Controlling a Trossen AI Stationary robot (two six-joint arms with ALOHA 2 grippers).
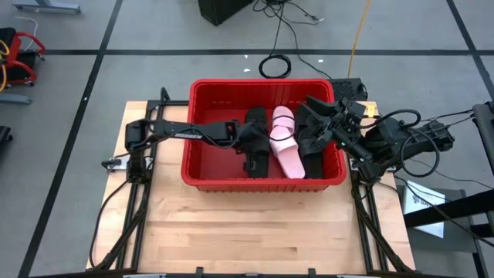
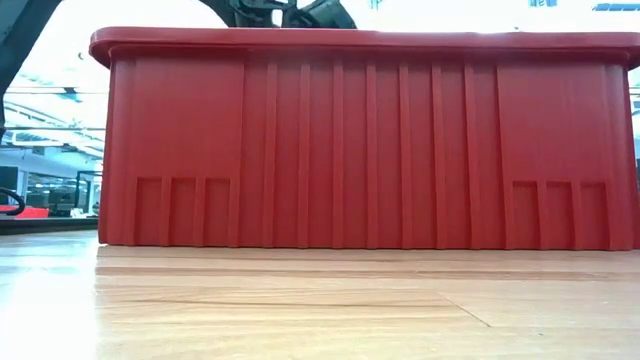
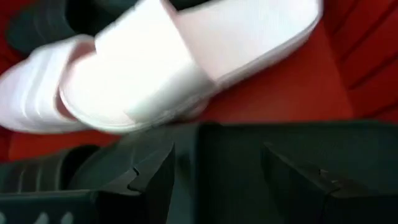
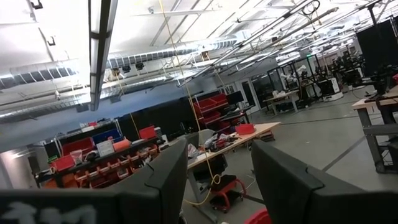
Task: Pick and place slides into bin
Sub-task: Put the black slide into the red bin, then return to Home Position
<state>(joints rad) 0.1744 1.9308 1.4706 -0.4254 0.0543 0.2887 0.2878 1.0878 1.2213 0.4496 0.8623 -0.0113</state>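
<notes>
red bin (image 1: 202, 171) holds black slides (image 1: 256, 143) and pink slides (image 1: 283, 139)

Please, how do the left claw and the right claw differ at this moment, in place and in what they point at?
The left claw reaches low inside the bin, over a black slide beside the pink slides; the right claw sits above the bin's far right corner. The left claw faces the slides, the right claw faces the room. Both stand open and hold nothing.
</notes>
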